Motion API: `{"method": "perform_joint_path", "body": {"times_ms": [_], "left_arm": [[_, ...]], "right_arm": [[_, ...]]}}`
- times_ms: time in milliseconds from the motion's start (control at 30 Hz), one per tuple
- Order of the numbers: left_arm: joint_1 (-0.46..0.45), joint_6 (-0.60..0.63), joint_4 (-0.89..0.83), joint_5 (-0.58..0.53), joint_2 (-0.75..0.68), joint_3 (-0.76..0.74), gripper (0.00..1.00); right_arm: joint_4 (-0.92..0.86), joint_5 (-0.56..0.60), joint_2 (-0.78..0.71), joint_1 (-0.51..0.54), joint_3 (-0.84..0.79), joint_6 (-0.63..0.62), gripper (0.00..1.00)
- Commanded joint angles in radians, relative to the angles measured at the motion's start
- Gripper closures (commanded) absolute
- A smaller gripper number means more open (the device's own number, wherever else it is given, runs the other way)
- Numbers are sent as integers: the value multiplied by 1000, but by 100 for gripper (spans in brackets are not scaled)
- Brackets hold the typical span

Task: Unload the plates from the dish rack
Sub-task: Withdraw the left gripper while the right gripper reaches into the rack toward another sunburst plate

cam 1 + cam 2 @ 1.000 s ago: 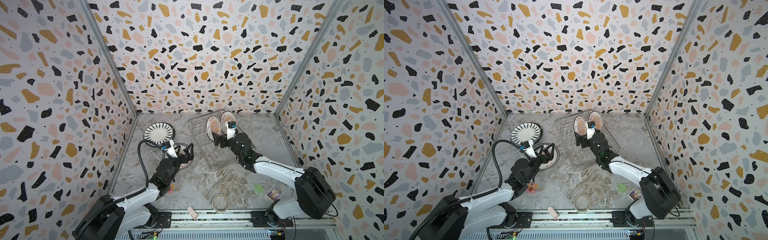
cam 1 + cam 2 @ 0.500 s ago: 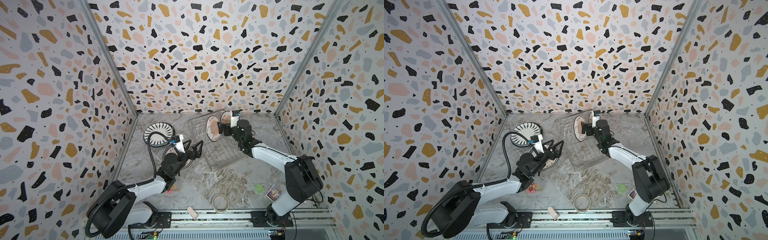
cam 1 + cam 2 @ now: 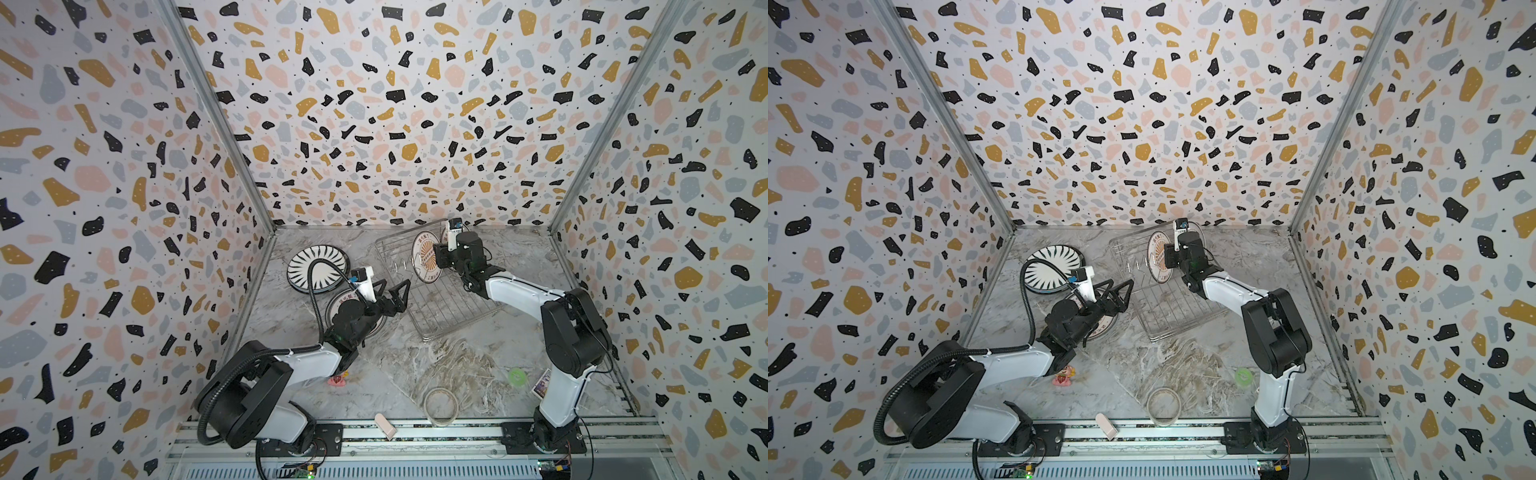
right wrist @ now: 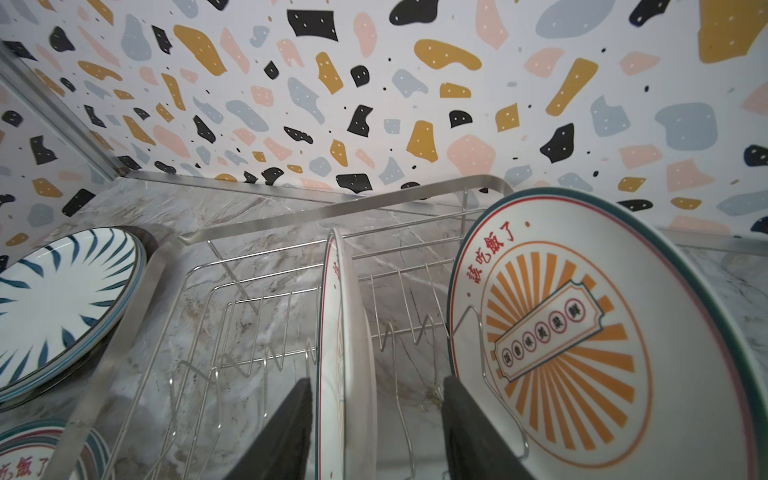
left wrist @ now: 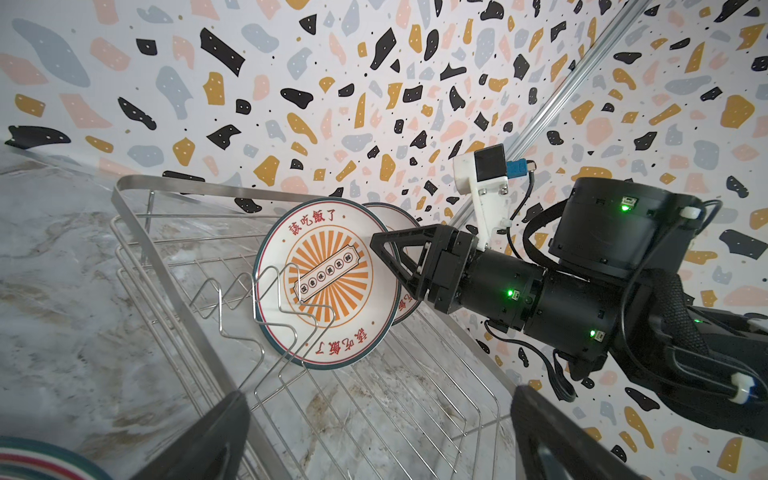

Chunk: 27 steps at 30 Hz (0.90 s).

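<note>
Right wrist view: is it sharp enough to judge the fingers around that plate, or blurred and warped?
Right wrist view: the edge-on plate is sharp; the fingers astride it are soft; the dish rack blurs at its near rim. Left wrist view: the front sunburst plate is crisp, evenly lit, no glare.

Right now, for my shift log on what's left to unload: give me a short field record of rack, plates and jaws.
rack: rectangular silver wire dish rack, table's far middle
in rack: two upright round white sunburst-print plates, front and rear
on table: dark-striped round white plate; red-character plate under left arm
right jaws: astride front plate's rim, gap on one side
left jaws: open, empty
</note>
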Motion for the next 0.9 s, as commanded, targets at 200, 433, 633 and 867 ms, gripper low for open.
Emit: {"method": "perform_joint_path", "body": {"times_ms": [200,433,633,867], "left_arm": [[-1,-2,64,10,-9,3,0],[-2,-4,65,-5,-23,-16,0],[-1,-16,76,1,-9,-20,0],[-1,-15,90,23,-30,-38,0]], "right_arm": [[-106,189,66,62,121,-38,70],[-103,175,79,63,121,-35,78],[-100,189,64,68,130,-39,86],[-95,208,28,78,135,-57,92]]}}
